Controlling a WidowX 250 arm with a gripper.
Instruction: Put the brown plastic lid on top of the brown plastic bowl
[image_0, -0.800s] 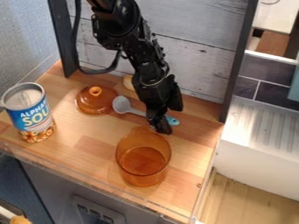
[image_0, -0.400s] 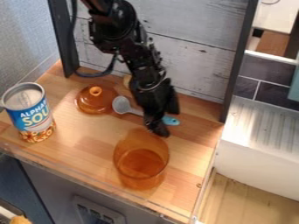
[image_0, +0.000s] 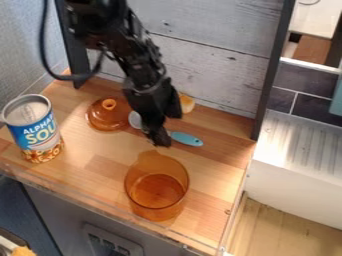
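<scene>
The wooden counter (image_0: 87, 155) bears 1 brown plastic bowl (image_0: 157, 192), 1 brown plastic lid (image_0: 105, 120), 1 soup can (image_0: 35, 132), 1 spoon (image_0: 187, 139) with a blue handle and 1 small yellowish object (image_0: 186, 104), partly hidden. Around it stand 2 black posts (image_0: 274, 70), with 1 white ribbed surface (image_0: 297, 150) alongside.

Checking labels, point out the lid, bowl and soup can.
lid (image_0: 105, 118), camera view, on its domed top
bowl (image_0: 155, 192), camera view, on its inside
soup can (image_0: 38, 132), camera view, on its side label
</scene>
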